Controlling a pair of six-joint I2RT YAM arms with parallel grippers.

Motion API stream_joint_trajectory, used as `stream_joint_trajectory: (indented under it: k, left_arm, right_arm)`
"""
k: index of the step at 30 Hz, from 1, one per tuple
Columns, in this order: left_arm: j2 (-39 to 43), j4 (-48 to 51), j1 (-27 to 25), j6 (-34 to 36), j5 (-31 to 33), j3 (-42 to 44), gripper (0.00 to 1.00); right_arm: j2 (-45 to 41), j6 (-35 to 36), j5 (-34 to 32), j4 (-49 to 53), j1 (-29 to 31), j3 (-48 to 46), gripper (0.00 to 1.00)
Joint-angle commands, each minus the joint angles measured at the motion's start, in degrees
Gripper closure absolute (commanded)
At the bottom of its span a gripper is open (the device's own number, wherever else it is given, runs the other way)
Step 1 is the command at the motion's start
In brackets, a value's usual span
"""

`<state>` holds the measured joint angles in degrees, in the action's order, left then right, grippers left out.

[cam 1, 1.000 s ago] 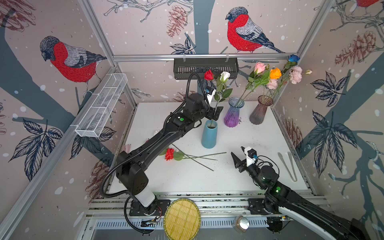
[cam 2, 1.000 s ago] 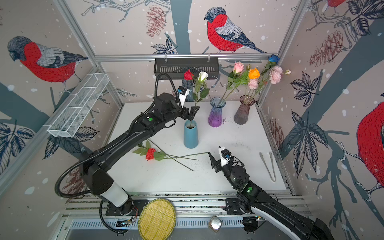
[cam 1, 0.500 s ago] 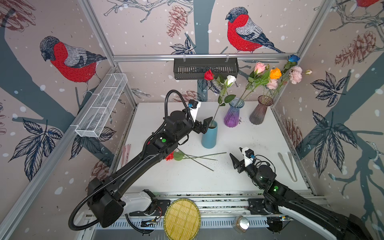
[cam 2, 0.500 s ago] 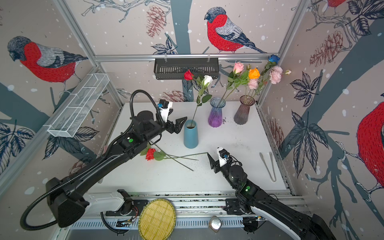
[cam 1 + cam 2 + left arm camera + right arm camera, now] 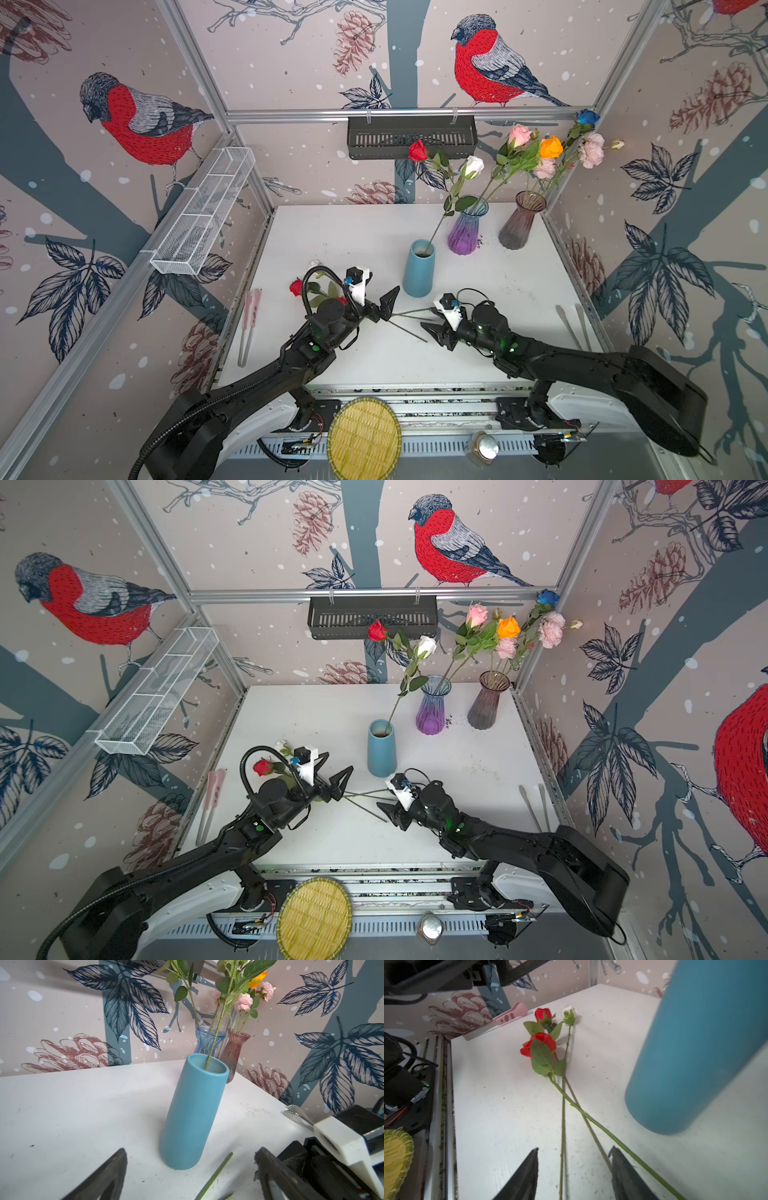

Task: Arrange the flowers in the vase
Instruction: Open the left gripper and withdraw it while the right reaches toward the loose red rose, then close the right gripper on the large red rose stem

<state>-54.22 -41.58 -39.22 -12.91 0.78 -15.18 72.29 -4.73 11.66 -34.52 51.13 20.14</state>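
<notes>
Left arm pulled back from up by the blue vase [image 5: 419, 270] and now sits low near the front; the right one crept in toward the stems. Right pincer [image 5: 574, 1169] has its jaws partway apart, straddling two of the stems on the white surface [image 5: 353, 232], not gripping anything. Left pincer [image 5: 190, 1169] is spread wide and empty, above the middle of the stems. Three loose flowers [image 5: 542, 1043] lie flat, two red and one white bud. Blue vase stands just behind with one stem in it. Farther back, purple vase [image 5: 467, 228] and brown vase [image 5: 521, 224] hold the rest.
</notes>
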Motion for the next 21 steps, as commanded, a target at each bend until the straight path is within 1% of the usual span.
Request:
stream_joint_trajectory:
  k: [1,3,7,11,16,21]
  left_arm:
    - [0.88,-10.24,0.11,3.30,5.13,3.57,0.04]
    - [2.12,-11.06,0.11,4.07,6.97,5.67,0.04]
    - [8.95,-4.51,0.11,7.59,7.31,4.94,0.04]
    - [15.45,-3.96,0.03,5.84,14.80,7.17,0.04]
    - [21.03,-3.02,-0.71,5.81,17.54,8.98,0.04]
    - [22.55,-2.19,-3.23,7.72,19.31,8.44,0.04]
  right_arm:
    - [7.27,1.81,-0.66,8.67,2.17,6.59,0.45]
    - [11.91,4.09,-2.18,14.22,2.81,11.94,0.45]
    - [20.90,9.94,-5.66,27.21,3.59,24.11,0.44]
    - [29.29,13.85,-6.90,35.48,3.80,35.08,0.46]
    - [37.54,16.65,-8.30,41.87,4.69,45.86,0.52]
    - [43.07,18.58,-10.38,45.97,6.34,53.61,0.60]
